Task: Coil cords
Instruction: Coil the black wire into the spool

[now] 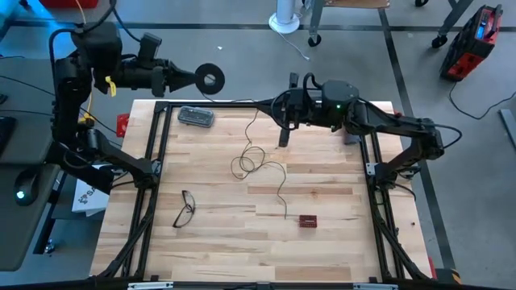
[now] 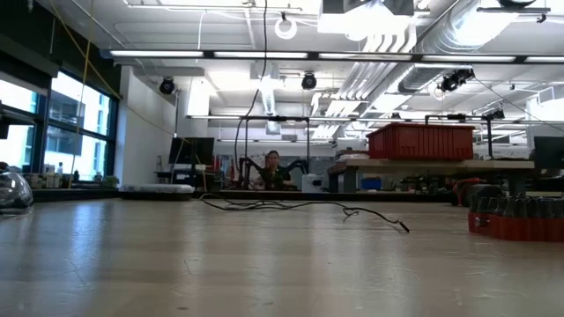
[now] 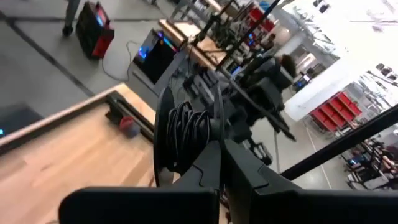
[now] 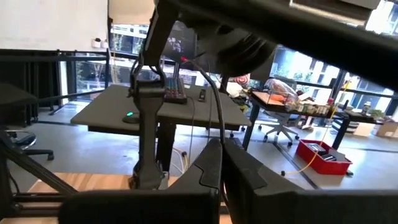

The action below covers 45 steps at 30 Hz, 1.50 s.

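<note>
Reel held aloft, wire trailing
Left pincer (image 1: 196, 78) pinches the reel (image 1: 211, 78); right pincer (image 1: 284, 135), pressed together, pinches the wire (image 1: 256, 158) above the worktop (image 1: 218, 242).

I see a wooden table (image 1: 322, 242). On it lies a thin dark wire (image 1: 256, 161), looped just below my right gripper (image 1: 284, 137). Eyeglasses (image 1: 185, 208), a small red block (image 1: 308, 221) and a gray case (image 1: 196, 117) lie farther off.

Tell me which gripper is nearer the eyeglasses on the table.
Right, though neither is close. The right gripper hangs over the table's far middle, diagonally from the eyeglasses; the left gripper holds the reel beyond the far edge.
</note>
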### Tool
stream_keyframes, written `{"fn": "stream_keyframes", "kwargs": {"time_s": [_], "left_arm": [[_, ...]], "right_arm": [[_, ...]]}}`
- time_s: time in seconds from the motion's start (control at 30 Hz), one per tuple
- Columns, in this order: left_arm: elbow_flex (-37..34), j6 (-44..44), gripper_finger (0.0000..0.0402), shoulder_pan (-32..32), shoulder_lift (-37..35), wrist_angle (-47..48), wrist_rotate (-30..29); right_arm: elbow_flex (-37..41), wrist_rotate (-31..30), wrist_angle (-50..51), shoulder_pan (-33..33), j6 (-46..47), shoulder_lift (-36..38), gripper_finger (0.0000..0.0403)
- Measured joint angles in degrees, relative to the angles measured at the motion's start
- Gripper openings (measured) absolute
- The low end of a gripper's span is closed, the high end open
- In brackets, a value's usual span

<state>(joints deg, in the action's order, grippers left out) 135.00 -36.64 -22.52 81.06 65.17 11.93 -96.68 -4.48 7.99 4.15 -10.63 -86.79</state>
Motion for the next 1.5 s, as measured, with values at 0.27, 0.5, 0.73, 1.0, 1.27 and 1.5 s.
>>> {"fn": "stream_keyframes", "kwargs": {"time_s": [0.27,0.5,0.73,1.0,1.27,1.5], "left_arm": [[0.0,-1.3,0.0000,0.0,0.0,0.3,1.7],[0.0,-0.4,0.0000,0.0,0.7,0.2,2.9],[0.0,-0.7,0.0000,0.0,2.5,2.3,9.5],[0.0,-1.9,0.0000,0.1,5.9,3.8,17.8],[-0.1,-2.1,0.0000,0.1,7.1,1.0,22.6],[0.0,-2.1,0.0000,0.2,6.7,1.3,23.3]], "right_arm": [[0.0,0.0,2.5,1.8,-0.6,1.1,0.0000],[0.0,1.5,3.8,3.1,-0.5,1.5,0.0000],[0.0,2.9,3.8,3.4,-2.0,1.5,0.0000],[0.0,4.2,3.4,3.7,-2.9,1.5,0.0000],[0.0,4.4,4.5,4.1,-2.9,1.5,0.0000],[0.0,4.9,4.3,5.5,-2.8,1.8,0.0000]]}}
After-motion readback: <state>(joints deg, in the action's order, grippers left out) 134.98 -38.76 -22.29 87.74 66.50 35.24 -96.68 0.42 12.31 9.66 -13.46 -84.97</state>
